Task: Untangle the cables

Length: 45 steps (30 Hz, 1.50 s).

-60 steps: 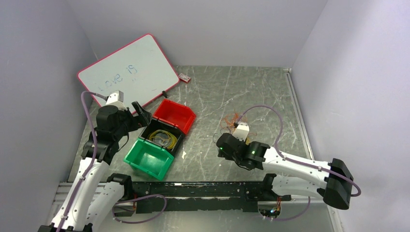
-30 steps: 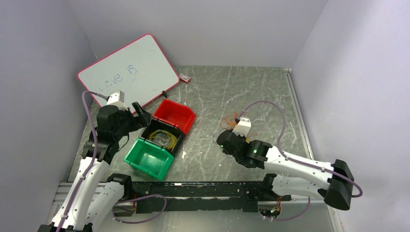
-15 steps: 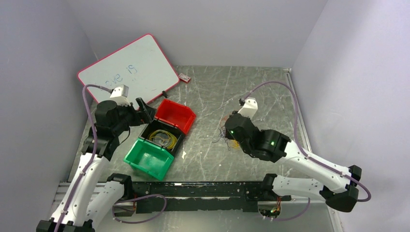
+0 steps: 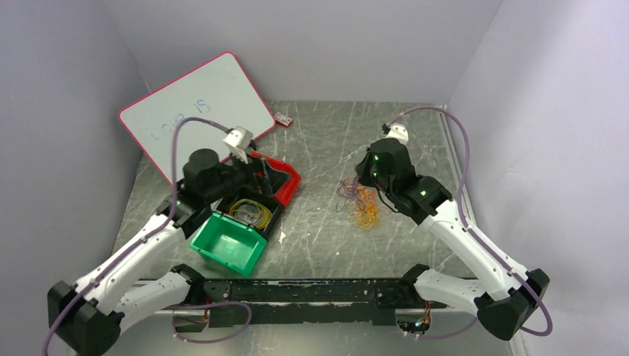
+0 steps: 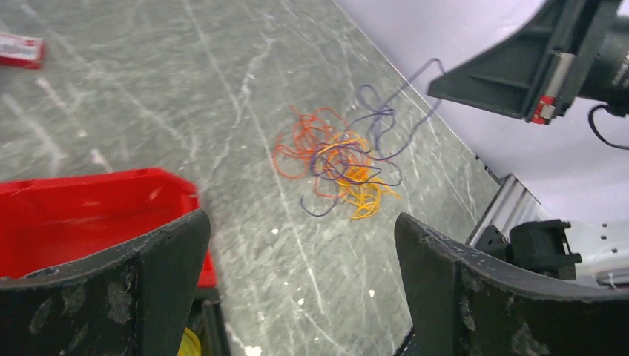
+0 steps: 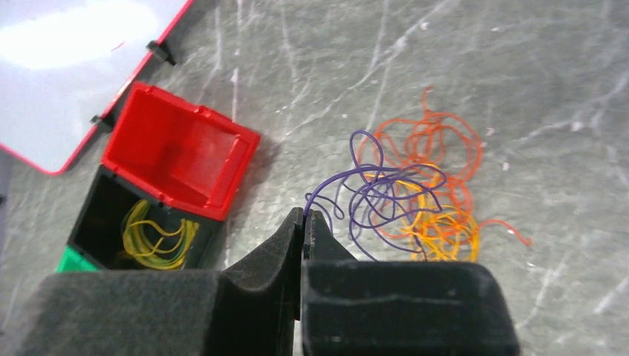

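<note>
At the right gripper (image 6: 303, 222), the jaws are pressed together with the end of a purple strand (image 6: 374, 200) pinched at their very tip. The strand arcs up from the pinch and curls back into the cables (image 6: 415, 208). These form a loose clump of purple, orange (image 6: 445, 144) and yellow (image 6: 438, 233) loops lying on the table (image 4: 334, 133) with the purple ones partly lifted, right of centre and directly under the right wrist. The left gripper (image 5: 300, 222) hangs above the red bin (image 5: 81, 215) with its jaws spread wide and nothing between them; the clump shows through the gap, well apart from it. Beside the red bin stand a black bin (image 6: 111, 215), holding a few yellow loops already sorted, and a green bin (image 4: 230, 241). A whiteboard (image 4: 196, 107) leans at the far left. The cables look hair-thin, very light and springy rather than limp, so each loop is likely to keep its curl and snag its neighbours. With so little weight, the whole clump would probably lift or drag along with one pulled strand unless something pins it. A free end or an outlying loop appears the best place to take hold, as with the purple end now pinched. A grip in the dense middle would likely catch several colours together. So fine a wire may also slip from the pads (image 6: 326, 245) under a sharp tug.
</note>
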Available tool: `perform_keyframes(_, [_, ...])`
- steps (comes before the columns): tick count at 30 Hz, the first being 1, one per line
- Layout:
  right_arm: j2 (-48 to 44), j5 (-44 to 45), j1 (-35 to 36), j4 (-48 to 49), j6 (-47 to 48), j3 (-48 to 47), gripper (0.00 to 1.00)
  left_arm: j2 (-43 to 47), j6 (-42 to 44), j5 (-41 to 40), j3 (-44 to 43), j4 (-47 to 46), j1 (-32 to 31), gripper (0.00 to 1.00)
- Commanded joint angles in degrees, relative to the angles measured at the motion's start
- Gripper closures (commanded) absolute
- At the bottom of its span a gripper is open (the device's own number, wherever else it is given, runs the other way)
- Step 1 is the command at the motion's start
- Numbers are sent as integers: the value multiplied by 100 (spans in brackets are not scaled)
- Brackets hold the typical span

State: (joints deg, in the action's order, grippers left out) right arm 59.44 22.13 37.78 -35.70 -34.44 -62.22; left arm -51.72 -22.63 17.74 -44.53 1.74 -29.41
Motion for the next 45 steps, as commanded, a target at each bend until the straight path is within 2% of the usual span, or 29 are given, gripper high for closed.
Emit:
perform_keyframes(1, [70, -854, -107, 649, -65, 84, 100, -661, 477, -569, -325, -989, -856, 1])
perform_keyframes(5, [-176, -549, -118, 701, -743, 306, 100, -1324, 863, -908, -532, -1511, -1603, 1])
perform_keyframes(12, [-933, -513, -126, 919, -1657, 809, 100, -2192, 1103, -487, -804, -2522, -1922, 1])
perform_keyframes(16, [-1054, -595, -130, 892, -1852, 825, 100, -2596, 1265, -289, -1131, -2565, -2089, 0])
perform_keyframes(20, [-1170, -650, -130, 915, -1918, 825, 100, -3010, 1520, -416, -1528, -2351, -2266, 4])
perform_keyframes(30, [-1229, -687, -129, 866, -1924, 803, 100, -3440, 1560, -154, -1705, -2459, -2451, 9])
perform_keyframes(33, [-1243, -763, -123, 911, -1943, 816, 100, -3562, 1599, -247, -1763, -2391, -2507, 16])
perform_keyframes(40, [-1300, -848, -130, 926, -1946, 880, 100, -3847, 1595, -383, -2124, -2091, -2513, 47])
perform_keyframes(42, [-1313, -842, -128, 895, -1940, 922, 100, -3868, 1607, -374, -2197, -2045, -2508, 60])
perform_keyframes(45, [-1405, -778, -128, 813, -1912, 984, 100, -3835, 1636, -453, -2264, -1911, -2509, 85])
